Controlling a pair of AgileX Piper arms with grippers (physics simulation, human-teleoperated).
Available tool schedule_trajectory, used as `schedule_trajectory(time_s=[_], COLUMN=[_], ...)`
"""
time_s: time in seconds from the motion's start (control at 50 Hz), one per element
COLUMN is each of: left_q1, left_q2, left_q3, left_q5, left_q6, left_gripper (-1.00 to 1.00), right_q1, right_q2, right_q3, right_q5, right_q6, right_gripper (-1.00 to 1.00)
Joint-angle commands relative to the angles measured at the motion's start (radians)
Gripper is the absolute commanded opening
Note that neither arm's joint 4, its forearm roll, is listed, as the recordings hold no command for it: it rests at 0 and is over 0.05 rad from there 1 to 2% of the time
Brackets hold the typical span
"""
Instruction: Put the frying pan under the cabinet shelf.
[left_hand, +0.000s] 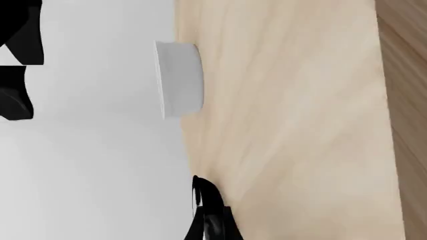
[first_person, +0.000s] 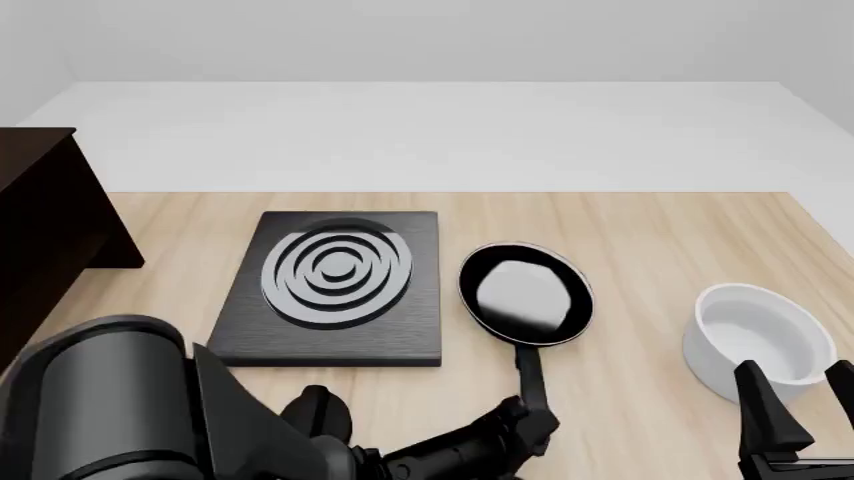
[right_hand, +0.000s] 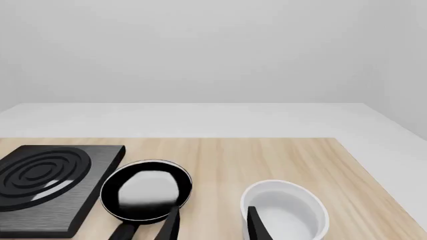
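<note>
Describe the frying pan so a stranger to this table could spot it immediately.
Start at the square black stove plate with silver rings near the middle of the wooden table. Directly to its right lies the frying pan: round, shallow, black, with a glossy grey inside. Unlike the white bowl further right, it has a long thin black handle pointing toward the arms.

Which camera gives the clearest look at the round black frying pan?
The front view: the round black frying pan shows whole, handle included. The right wrist view shows its bowl, with a gripper finger across it. The left wrist view misses it.
</note>
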Motion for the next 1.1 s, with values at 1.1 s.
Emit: schedule_trajectory(time_s=[1.1], left_q1=[-0.028], left_q2=[-0.543], left_q3=[0.482], left_q5=[-0.182], left_q6=[0.508], left_gripper=[-1.0], right_q1=[0.0], right_q2=[0.0], right_q3=[0.0], right_q5=[0.0], right_q6=[0.0], right_gripper=[1.0])
